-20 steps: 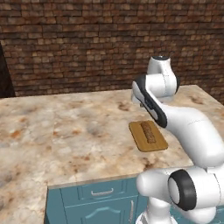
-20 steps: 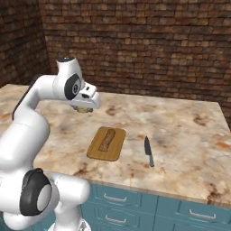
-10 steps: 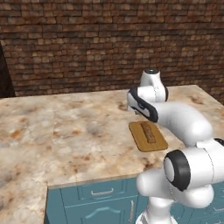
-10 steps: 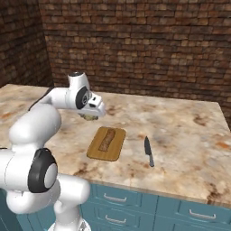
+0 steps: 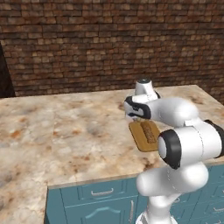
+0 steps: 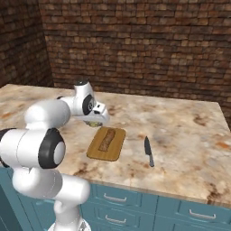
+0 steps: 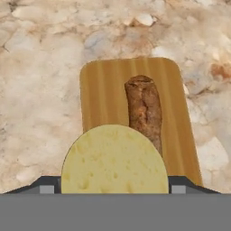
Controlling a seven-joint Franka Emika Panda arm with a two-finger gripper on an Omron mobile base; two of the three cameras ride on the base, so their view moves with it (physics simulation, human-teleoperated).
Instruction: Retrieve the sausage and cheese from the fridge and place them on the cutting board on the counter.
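Observation:
My gripper [image 7: 115, 187] is shut on the cheese [image 7: 115, 158], a pale yellow pitted disc held between the two fingertips. It hangs low over the counter [image 6: 180, 131], just off the far end of the cutting board [image 7: 103, 94]. That light-brown wooden board [image 6: 116, 146] carries the sausage, a long tan-brown strip [image 7: 144, 108] lying lengthwise along it. In the right base view the gripper [image 6: 94, 121] sits at the board's far left corner. Seen from the left base, the gripper [image 5: 135, 116] is just behind the board [image 5: 141, 139]. The fridge is out of view.
A dark-handled knife [image 6: 148, 151] lies on the counter right of the board. A brick wall [image 6: 135, 45] backs the counter. Teal drawer fronts [image 6: 149, 203] run below its front edge. My own arm folds low over the counter beside the board.
The arm has folded lower and the hand with the cheese has come down and closer to the cutting board. Board, strip and knife have not moved.

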